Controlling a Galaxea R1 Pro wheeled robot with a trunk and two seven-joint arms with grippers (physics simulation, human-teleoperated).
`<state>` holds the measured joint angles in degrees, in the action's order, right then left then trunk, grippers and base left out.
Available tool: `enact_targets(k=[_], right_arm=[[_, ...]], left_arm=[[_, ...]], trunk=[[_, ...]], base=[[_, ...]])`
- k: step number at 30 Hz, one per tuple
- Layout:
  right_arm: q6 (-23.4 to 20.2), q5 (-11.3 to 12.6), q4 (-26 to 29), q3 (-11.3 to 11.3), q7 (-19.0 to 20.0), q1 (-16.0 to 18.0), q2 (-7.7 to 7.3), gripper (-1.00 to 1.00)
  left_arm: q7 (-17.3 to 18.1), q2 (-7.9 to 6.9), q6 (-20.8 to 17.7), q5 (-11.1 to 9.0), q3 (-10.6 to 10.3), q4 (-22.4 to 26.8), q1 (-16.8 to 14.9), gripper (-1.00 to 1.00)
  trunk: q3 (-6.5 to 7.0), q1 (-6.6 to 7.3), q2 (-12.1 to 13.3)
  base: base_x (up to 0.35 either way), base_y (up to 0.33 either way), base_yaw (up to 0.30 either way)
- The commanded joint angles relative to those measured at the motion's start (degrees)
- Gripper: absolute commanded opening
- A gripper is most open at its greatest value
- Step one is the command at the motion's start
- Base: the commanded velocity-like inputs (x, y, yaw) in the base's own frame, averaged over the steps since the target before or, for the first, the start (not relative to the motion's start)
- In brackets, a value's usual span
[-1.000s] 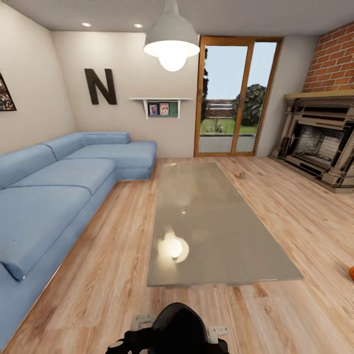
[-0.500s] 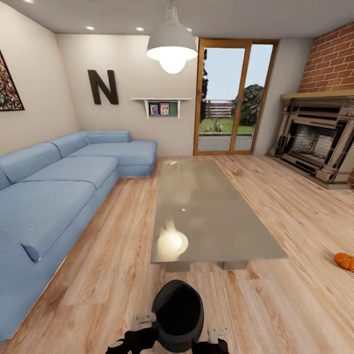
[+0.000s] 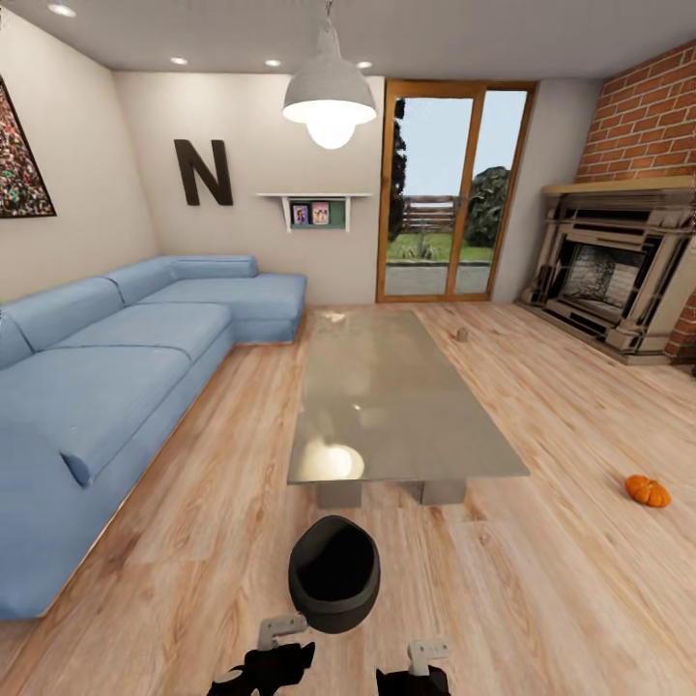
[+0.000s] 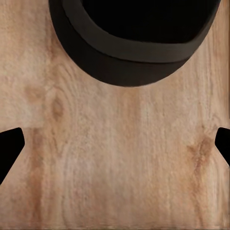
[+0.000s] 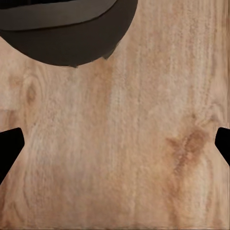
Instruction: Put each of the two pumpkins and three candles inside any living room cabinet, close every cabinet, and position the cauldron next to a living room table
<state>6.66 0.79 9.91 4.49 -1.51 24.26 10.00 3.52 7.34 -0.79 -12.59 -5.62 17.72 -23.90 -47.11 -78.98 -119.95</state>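
While the cauldron (image 3: 334, 572) sits upright on the wooden floor (image 3: 541, 590) just short of the glass table (image 3: 396, 406), both grippers' fingers (image 4: 9, 148) (image 5: 9, 148) are spread wide, holding nothing. A pumpkin (image 3: 647, 490) lies on the floor, well apart.

place: home living room | blue sofa (image 3: 116, 377) | glass table (image 3: 387, 396) | brick fireplace (image 3: 619, 280) | patio door (image 3: 449, 193) | pendant lamp (image 3: 329, 97) | wood floor (image 3: 541, 570)
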Motion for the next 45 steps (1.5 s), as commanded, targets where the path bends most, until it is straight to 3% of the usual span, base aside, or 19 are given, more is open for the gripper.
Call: enact_targets(k=[1,10,22,27,41,45], right_arm=[[0.2,0.1,-0.1,0.3,-0.2,0.0,0.00,1.00],[0.2,0.1,-0.1,0.3,-0.2,0.0,0.00,1.00],[0.5,0.2,0.7,0.1,-0.5,0.1,0.00,1.00],[0.5,-0.2,0.7,0.4,-0.3,0.1,0.00,1.00],[0.6,0.3,0.7,0.2,-0.3,0.1,0.00,1.00],[0.6,0.3,0.7,0.0,-0.3,0.1,0.00,1.00]], left_arm=[[0.0,-0.04,-0.1,-0.6,-0.4,0.0,0.0,1.00],[-0.1,-0.04,-0.1,-0.7,-0.2,0.1,0.0,1.00],[-0.7,-0.04,-0.7,-1.2,0.3,0.1,-0.1,1.00],[-0.8,-0.10,-0.8,-4.0,0.1,0.1,-0.1,1.00],[-0.8,-0.12,-0.8,-4.2,0.1,0.1,-0.1,1.00],[-4.9,-0.12,-0.9,-4.3,0.0,0.0,-0.1,1.00]], trunk=[[-0.05,0.04,0.0],[-0.05,0.04,0.0],[2.11,2.68,4.8],[3.00,3.77,6.8],[5.52,6.85,12.4],[6.23,7.73,14.0]], base=[[-0.291,-0.168,0.000],[-0.159,-0.095,0.000],[-0.003,-0.002,0.000],[0.000,0.000,0.000],[0.000,0.000,0.000],[0.000,0.000,0.000]])
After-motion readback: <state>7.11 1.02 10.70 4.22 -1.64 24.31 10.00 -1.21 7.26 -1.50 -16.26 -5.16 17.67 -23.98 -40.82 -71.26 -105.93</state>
